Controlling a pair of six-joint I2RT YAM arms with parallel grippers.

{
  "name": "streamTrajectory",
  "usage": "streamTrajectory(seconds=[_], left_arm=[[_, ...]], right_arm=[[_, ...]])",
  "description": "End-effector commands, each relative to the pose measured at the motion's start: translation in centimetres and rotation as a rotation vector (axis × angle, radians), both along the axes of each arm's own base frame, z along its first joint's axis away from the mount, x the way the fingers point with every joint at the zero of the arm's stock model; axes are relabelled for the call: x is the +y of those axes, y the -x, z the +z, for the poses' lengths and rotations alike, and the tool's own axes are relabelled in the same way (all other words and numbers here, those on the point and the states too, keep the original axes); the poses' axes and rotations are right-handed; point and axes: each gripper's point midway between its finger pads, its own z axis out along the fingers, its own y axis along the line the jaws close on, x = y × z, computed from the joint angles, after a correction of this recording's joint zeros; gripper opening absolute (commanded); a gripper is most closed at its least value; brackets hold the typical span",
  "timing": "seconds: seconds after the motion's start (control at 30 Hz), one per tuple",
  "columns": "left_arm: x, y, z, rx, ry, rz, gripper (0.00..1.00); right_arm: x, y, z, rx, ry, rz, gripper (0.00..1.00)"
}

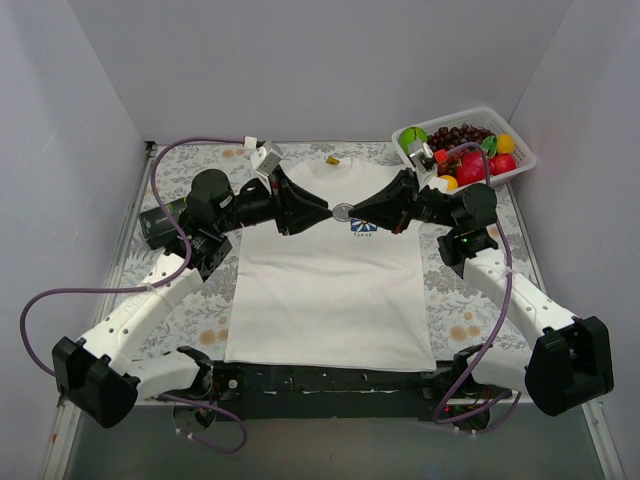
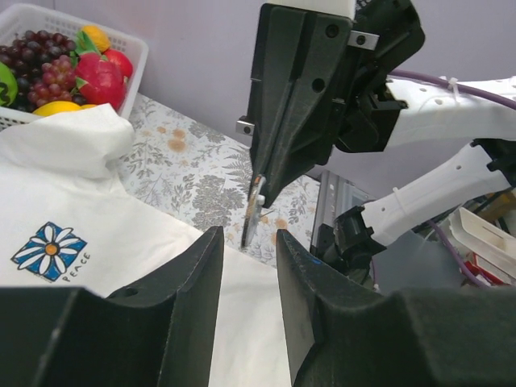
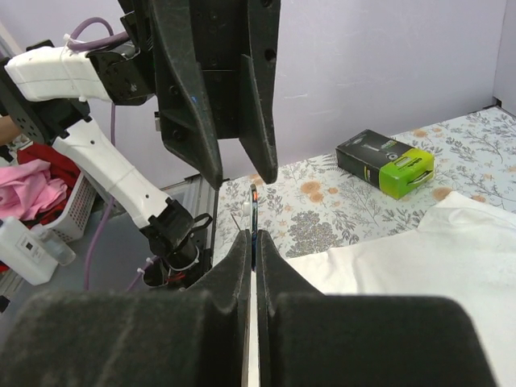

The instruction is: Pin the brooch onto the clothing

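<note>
Currently: brooch [image 1: 343, 211], pinched edge-on between the closed tips of the right claw [image 1: 353, 212], over the chest of the white T-shirt [image 1: 330, 300], at 10 o'clock from its blue flower print [image 1: 363, 227]. Left claw [image 1: 327, 213], fingers parted and holding nothing, at 9 o'clock from the brooch, tips just beside it. Fruit basket [image 1: 525, 158] at 2 o'clock, well apart.

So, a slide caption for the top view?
Right gripper holds small round silvery brooch before open left gripper, above white short-sleeved T-shirt.
</note>
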Motion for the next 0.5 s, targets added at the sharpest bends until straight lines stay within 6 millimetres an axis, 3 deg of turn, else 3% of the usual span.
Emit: streamTrajectory(seconds=[0.0,0.33,0.47], left_arm=[[-0.2,1.2,1.1,-0.037,0.03,-0.067,0.32],[-0.7,0.7,0.1,-0.007,0.01,-0.088,0.37],[-1.0,0.6,-0.4,0.003,0.012,-0.101,0.34]], right_arm=[[-0.2,0.5,1.6,-0.064,-0.025,-0.01,0.01],[-0.2,0.5,1.7,-0.065,-0.028,-0.011,0.01],[-0.2,0.5,1.6,-0.062,-0.025,-0.006,0.01]])
